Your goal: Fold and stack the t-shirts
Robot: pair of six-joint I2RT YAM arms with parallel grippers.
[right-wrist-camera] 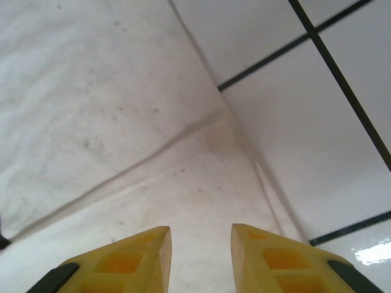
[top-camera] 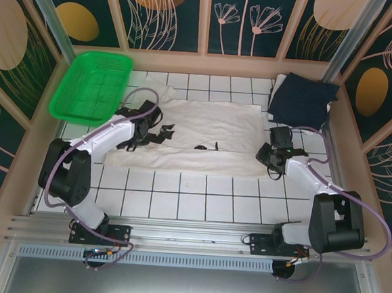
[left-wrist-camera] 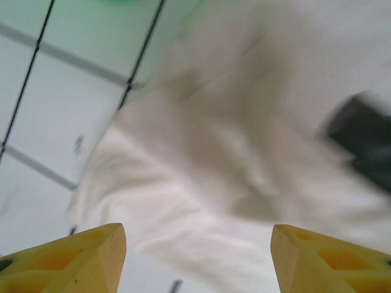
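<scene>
Starting with the left gripper (top-camera: pixel 161 134), it sits low over the left end of the white shirt (top-camera: pixel 208 124), with the basket (top-camera: pixel 92 87) beyond it and off to its left. Its fingers (left-wrist-camera: pixel 91 259) stand wide apart with nothing between them. Creased cloth lies straight ahead of the tips and bare tile shows to their left, though the wrist view is blurred. The white shirt is spread flat on the table (top-camera: pixel 179 193). Its long axis runs from one gripper to the other, so each arm has one short end right at its tips and neither is clearly the nearer. The right gripper (top-camera: pixel 271 156) hangs over the opposite end. Its fingers (right-wrist-camera: pixel 122 262) are close together with a narrow gap, and I can see no cloth gathered in that gap. A hem or fold line of the shirt crosses ahead of the tips, and the cloth's edge meets tile just to their right. The navy shirt (top-camera: pixel 302 97) lies bunched beyond the right gripper and slightly to its right, well away from the left arm. The coming fold probably depends on this end-to-end layout, with each gripper pinching the end beneath it and both moving together across the long axis.
</scene>
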